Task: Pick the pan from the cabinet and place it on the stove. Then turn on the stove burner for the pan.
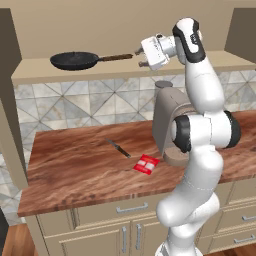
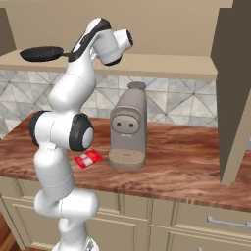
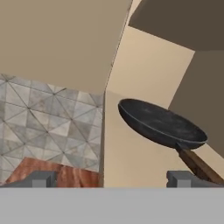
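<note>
Gaping wide and empty, tool [image 1: 139, 58] nears pan [image 1: 74, 61]; handle tip visible.

Upper left of left base view, you see pan [image 1: 74, 60]: black, greyish worn bowl, brown handle. Cabinet [image 1: 125, 30] interior plain beige, shelf same tone. Mid-frame backsplash [image 1: 85, 107]: grey-white tiles, triangular marbled pattern. Below it, counter [image 1: 75, 170]: reddish-brown wood grain, darker streaks. Centre of counter, you find knife [image 1: 118, 148], dark grey, and packet [image 1: 146, 164], red with white marks. Right of centre, coffee machine [image 2: 128, 127]: taupe-grey. Bottom, drawers [image 1: 130, 215]: beige, silver handles. Gripper [image 3: 113, 178] fingertips: dark grey.
</note>
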